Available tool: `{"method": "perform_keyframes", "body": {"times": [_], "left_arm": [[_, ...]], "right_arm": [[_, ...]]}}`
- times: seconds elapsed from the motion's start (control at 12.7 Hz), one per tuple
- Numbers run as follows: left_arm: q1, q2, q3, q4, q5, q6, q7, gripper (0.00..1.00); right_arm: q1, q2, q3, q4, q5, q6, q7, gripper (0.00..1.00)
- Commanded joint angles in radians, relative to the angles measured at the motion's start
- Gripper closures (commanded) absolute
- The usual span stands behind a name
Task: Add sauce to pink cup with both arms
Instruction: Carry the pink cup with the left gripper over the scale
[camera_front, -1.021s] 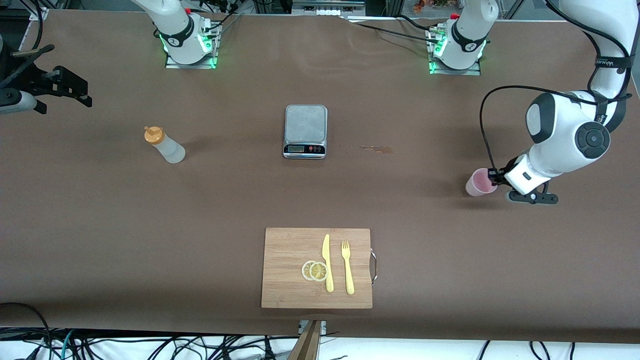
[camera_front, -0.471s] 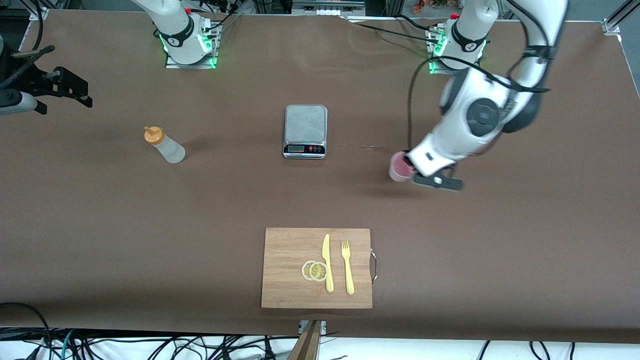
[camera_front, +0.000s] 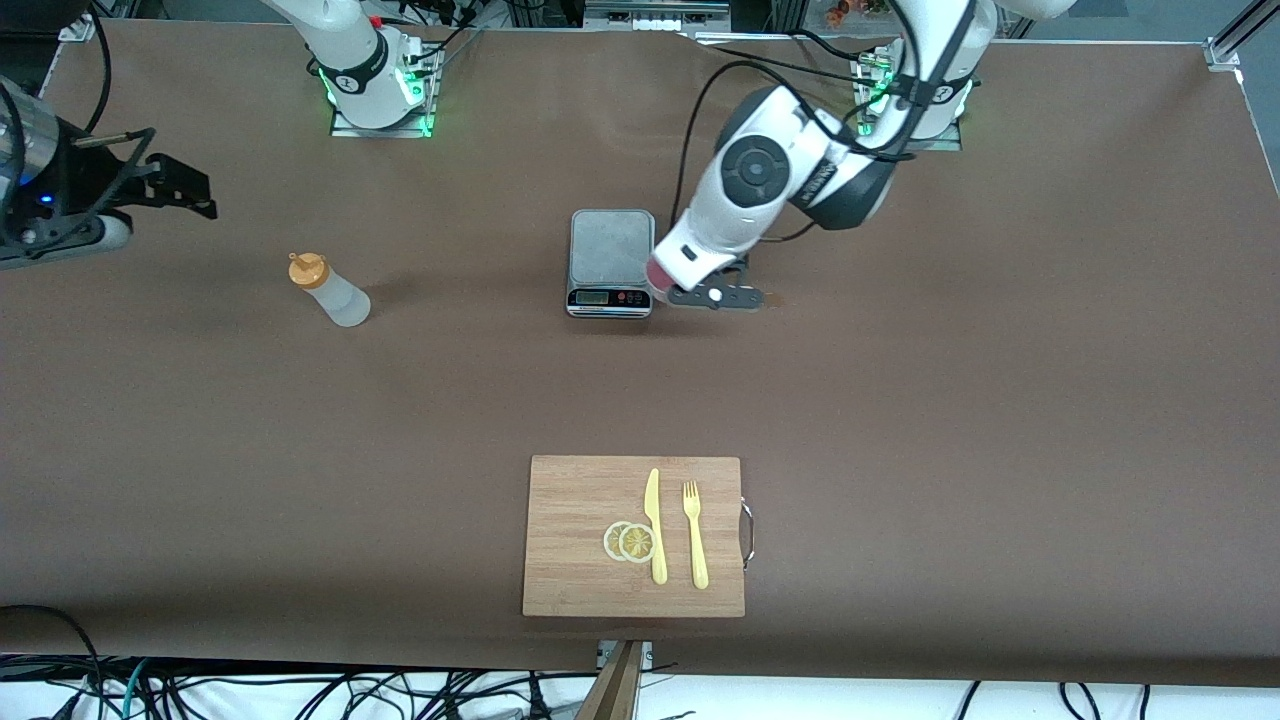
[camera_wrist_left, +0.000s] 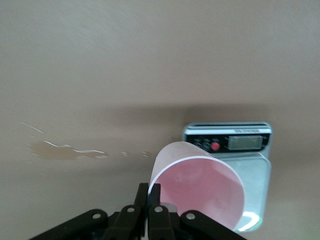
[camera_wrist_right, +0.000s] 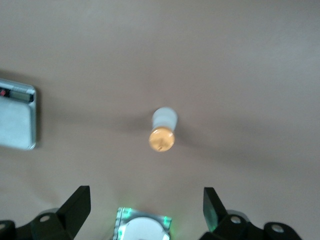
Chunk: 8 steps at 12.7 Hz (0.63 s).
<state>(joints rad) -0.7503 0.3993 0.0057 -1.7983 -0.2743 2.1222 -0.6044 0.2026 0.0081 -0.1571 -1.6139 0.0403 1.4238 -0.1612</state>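
The sauce bottle (camera_front: 330, 290), whitish with an orange cap, stands on the table toward the right arm's end; it also shows in the right wrist view (camera_wrist_right: 163, 130). My right gripper (camera_front: 165, 185) is open and empty, up in the air past the bottle at the table's end, with the bottle between its fingers' line of sight (camera_wrist_right: 145, 200). My left gripper (camera_front: 662, 285) is shut on the rim of the pink cup (camera_wrist_left: 200, 187) and holds it tilted over the edge of the scale (camera_wrist_left: 240, 150). In the front view only a sliver of the cup (camera_front: 655, 272) shows.
A grey kitchen scale (camera_front: 611, 250) sits mid-table. A brown spill stain (camera_wrist_left: 65, 150) lies beside it. A wooden cutting board (camera_front: 580, 500) with a yellow knife (camera_front: 655, 525), fork (camera_front: 694, 535) and lemon slices (camera_front: 628, 541) lies nearer the front camera.
My left arm has carried the pink cup from the left arm's end of the table to the scale. My right gripper has shifted slightly toward the bottle.
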Motion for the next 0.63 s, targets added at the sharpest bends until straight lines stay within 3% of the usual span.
{"method": "perform_keyframes", "body": {"times": [0.0, 0.24, 0.55], "left_arm": [[-0.073, 0.052, 0.02, 0.046, -0.031, 0.031, -0.05, 1.0], [-0.136, 0.079, 0.02, 0.046, -0.029, 0.073, -0.067, 1.0], [-0.164, 0.098, 0.02, 0.046, -0.022, 0.101, -0.097, 1.0]], "right_arm": [[0.005, -0.01, -0.025, 0.02, 0.113, -0.075, -0.155, 0.0], [-0.018, 0.024, -0.096, 0.014, 0.124, -0.095, -0.634, 0.0], [-0.106, 0.111, -0.111, -0.027, 0.206, -0.003, -1.031, 0.0]]}}
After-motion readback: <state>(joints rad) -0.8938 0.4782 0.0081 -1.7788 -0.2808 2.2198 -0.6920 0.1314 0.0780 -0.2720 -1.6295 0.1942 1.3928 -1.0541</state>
